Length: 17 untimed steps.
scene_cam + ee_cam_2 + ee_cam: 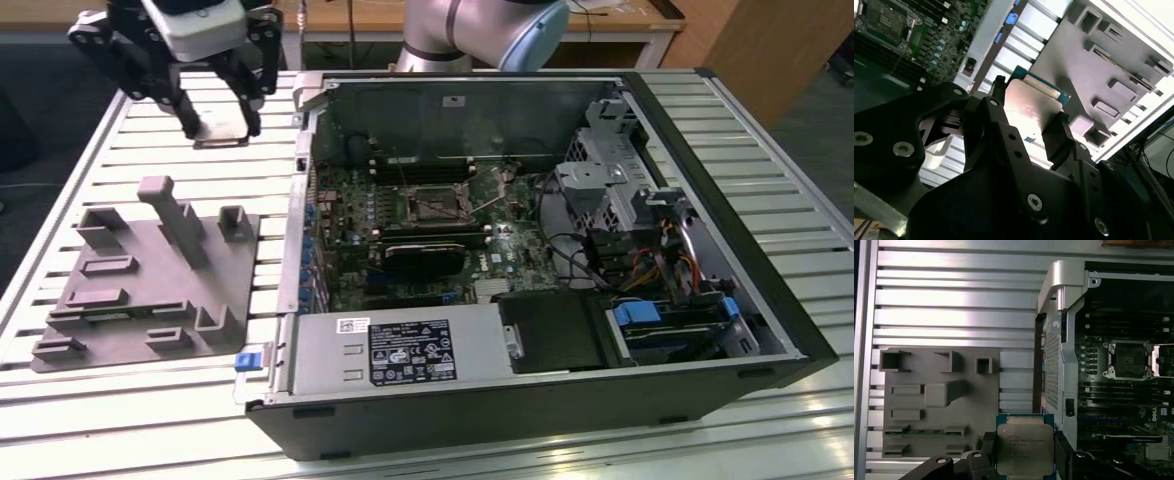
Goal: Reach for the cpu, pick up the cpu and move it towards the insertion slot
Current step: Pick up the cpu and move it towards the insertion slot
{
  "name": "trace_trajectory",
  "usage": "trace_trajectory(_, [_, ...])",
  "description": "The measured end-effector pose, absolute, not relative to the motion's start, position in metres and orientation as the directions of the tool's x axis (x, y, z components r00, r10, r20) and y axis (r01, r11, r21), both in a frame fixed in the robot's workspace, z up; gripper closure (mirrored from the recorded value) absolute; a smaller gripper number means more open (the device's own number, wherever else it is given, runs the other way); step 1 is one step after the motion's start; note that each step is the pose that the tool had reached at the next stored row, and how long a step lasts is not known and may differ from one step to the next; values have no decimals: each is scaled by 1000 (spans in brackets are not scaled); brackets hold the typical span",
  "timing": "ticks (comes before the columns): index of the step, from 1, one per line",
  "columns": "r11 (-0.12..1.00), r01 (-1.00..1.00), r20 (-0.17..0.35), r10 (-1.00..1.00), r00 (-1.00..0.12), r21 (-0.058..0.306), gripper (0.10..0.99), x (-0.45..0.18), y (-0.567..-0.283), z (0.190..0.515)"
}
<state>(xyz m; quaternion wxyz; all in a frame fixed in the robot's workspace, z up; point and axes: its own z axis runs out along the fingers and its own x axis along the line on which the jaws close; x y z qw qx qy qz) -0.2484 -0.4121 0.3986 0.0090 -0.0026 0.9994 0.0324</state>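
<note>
My gripper hangs above the slatted table at the exterior view's upper left, beyond the far end of the grey fixture tray. It is shut on the cpu, a silvery square chip with a green edge, clamped by two opposite sides between the black fingers. The second wrist view shows the cpu held in the same way. The insertion slot, a metal-framed socket with a dark centre, lies on the motherboard inside the open computer case, to the exterior view's right of the gripper. It also appears as the insertion slot in the first wrist view.
The grey fixture tray with upright posts lies on the slatted table. The case's metal side wall stands between the gripper and the motherboard. A power supply, drive bays and cables fill the case's near and right parts.
</note>
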Motion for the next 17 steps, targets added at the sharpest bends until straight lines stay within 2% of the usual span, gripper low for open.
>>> trace_trajectory(17, [998,-6,-18,-5,-1000,65,545,-173,-412,399])
